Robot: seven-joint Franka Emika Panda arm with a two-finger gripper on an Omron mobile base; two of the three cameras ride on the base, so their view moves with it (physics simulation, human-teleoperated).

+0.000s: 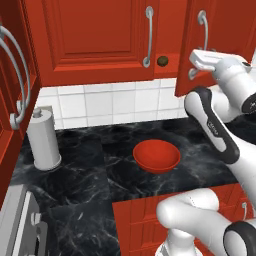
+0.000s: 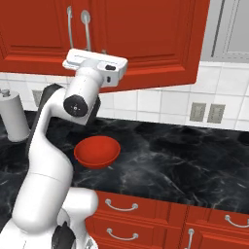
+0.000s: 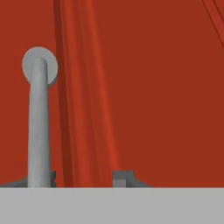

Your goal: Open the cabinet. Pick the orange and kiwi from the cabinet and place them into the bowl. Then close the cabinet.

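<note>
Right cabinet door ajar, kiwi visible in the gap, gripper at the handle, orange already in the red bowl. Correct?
Not quite: the bowl is empty in the left base view. The rest holds: cabinet door ajar, kiwi in the gap, gripper at the handle.

No readable text anywhere.
The cabinet (image 1: 100,35) doors, the bowl (image 1: 156,155) and the counter (image 1: 90,170) carry no labels, brands, numbers or signs.

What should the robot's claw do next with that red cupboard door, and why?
Probably keep the claw at the slim silver bar handle and pull the door further open. The right door of the red wooden wall cabinet already stands ajar, a small dark oval kiwi shows in the gap, and the claw's fingers look loosened beside the handle. The shallow glossy red bowl waits below.
</note>
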